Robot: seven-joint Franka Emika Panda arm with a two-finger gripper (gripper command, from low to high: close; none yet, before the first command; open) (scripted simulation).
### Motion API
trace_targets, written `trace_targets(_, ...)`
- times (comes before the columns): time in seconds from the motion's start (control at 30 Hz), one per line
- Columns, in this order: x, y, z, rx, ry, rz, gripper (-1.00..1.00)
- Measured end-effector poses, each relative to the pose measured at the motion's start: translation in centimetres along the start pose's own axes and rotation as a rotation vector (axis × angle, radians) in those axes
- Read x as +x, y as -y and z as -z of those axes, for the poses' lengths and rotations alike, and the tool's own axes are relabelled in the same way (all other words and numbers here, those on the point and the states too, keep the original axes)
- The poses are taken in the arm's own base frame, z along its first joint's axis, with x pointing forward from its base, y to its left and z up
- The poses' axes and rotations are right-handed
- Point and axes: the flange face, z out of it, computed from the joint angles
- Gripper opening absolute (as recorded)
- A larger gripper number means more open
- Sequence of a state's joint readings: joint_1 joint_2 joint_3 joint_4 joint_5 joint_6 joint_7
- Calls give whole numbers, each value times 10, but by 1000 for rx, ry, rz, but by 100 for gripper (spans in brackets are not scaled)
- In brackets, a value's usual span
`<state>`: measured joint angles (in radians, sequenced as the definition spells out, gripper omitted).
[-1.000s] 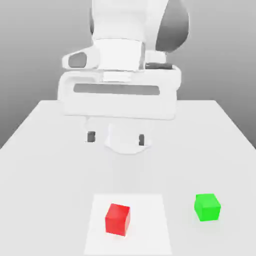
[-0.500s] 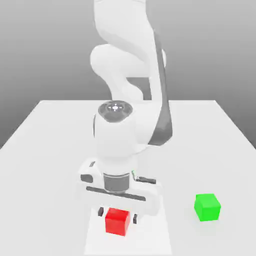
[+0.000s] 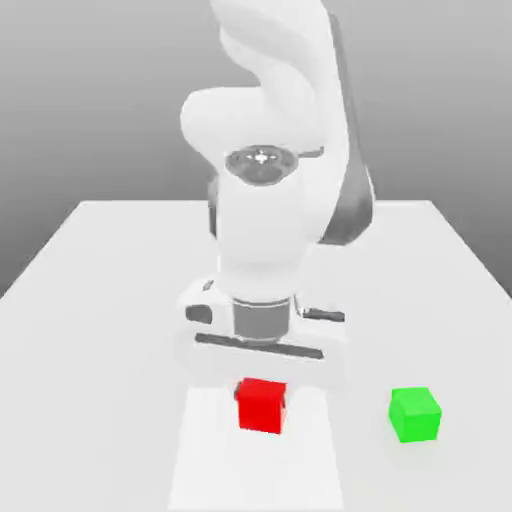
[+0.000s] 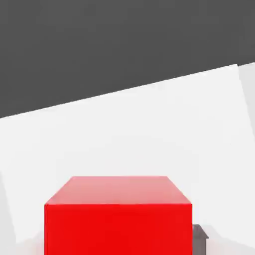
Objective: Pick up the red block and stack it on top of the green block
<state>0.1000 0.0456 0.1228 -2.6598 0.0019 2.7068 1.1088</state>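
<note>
Red block [image 3: 262, 404] hangs under the white arm's claw [image 3: 263, 392] in the exterior view, gripped between narrow jaws and seemingly lifted clear of the pale surface [image 3: 90, 300] (a paler square patch [image 3: 205, 470] lies beneath it). Green block [image 3: 415, 414] sits at about three o'clock from the red one, well apart and untouched. My judgement: the pick-up is done and the carry is in hand; the next move calls for travelling toward three o'clock while keeping high enough to clear the green block's top, then lowering squarely onto it before the jaws part.

From the hand view, the red block [image 4: 118, 219] looms close, a plain cube with flat, evenly lit faces and crisp edges, its upper face paler than the front. One dark fingertip [image 4: 200, 238] presses its side.
</note>
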Motion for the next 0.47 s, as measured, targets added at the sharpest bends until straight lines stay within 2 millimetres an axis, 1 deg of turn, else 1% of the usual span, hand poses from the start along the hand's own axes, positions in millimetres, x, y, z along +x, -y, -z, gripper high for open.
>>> trace_targets(0.07,-50,21,8,-1,0,67,-100)
trace_targets(0.13,-102,35,15,-2,-1,132,-100)
trace_targets(0.17,-129,40,16,-3,-2,171,-100)
trace_targets(0.2,-154,43,11,-3,-4,218,-100)
trace_targets(0.23,-149,43,2,-3,-5,202,-100)
trace_targets(0.27,-132,42,-7,-3,-5,157,-100)
trace_targets(0.33,-125,41,-29,-3,-6,140,-100)
trace_targets(0.37,-125,40,-39,-4,-5,139,100)
trace_targets(0.47,-125,40,-39,-4,-5,139,100)
